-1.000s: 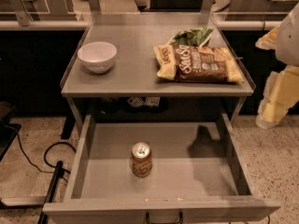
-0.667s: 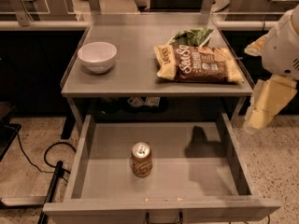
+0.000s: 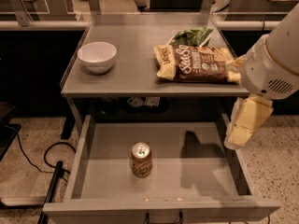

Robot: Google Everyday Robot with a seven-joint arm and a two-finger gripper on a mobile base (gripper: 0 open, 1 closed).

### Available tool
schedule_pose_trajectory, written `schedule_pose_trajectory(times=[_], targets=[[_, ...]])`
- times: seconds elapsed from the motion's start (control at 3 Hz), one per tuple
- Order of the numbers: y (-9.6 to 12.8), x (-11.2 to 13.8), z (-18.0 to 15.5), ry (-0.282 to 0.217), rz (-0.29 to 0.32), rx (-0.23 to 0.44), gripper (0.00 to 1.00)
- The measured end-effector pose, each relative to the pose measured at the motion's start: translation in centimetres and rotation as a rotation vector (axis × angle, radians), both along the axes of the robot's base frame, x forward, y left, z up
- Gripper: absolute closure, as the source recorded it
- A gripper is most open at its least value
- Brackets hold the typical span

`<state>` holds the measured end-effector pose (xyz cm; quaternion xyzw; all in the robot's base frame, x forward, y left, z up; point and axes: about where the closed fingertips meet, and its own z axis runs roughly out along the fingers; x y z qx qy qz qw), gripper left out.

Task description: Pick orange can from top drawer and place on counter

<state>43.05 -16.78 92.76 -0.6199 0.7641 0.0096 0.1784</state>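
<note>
A: Entry, one camera. Where is the orange can [image 3: 141, 159]?

B: Upright on the floor of the top drawer [image 3: 83, 149], a little left of centre and nearer the front panel than the back. It touches no wall. The silver top with its pull tab faces up.

A: Drawer state?

B: Pulled fully out below the counter [image 3: 131, 71]. The dark handle [image 3: 163, 217] shows at the bottom edge.

A: Gripper?

B: The gripper [image 3: 244, 125] hangs at the right, over the drawer's right wall, below the counter's front right corner and well apart from the can. It holds nothing that I can see. It is open. The white arm [image 3: 275, 62] above it covers the counter's right edge.

A: What is on the counter?

B: A white bowl [image 3: 97, 56] at the left. A chip bag [image 3: 198, 64] lies flat at the right, and a green packet [image 3: 191, 35] sits just behind it, touching.

A: Floor?

B: A black cable [image 3: 49, 154] lies left of the drawer.
</note>
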Motion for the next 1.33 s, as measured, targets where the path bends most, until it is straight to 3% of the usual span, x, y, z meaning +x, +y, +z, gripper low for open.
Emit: schedule_pose_trajectory(times=[0.33, 0.67, 1.0, 1.33], targets=[[2.5, -0.7, -2.4, 0.01, -0.004, 0.098, 0.0], [5.8, -0.5, -5.3, 0.017, -0.028, 0.244, 0.0], [7.7, -0.2, -7.7, 0.03, -0.048, 0.362, 0.0], [8.1, -0.2, -7.4, 0.024, -0.052, 0.376, 0.0]])
